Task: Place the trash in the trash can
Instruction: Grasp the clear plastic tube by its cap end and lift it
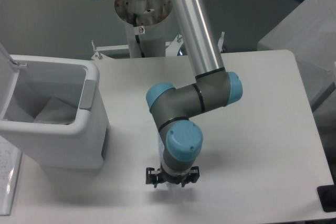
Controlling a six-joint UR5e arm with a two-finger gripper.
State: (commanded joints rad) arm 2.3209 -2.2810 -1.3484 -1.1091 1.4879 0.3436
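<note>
Tool (172, 177) hangs spread at the near desk (262, 129) edge, straddling the mostly hidden bottle (171, 185). Trash can (52, 124) stands left, lid up.

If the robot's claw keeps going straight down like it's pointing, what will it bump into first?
Probably the bottle. The gripper points down at the table, right where the bottle lies, mostly hidden under the arm. Its height above the bottle is hard to judge.

Bottle (169, 186) mostly hidden under arm (181, 145).
</note>
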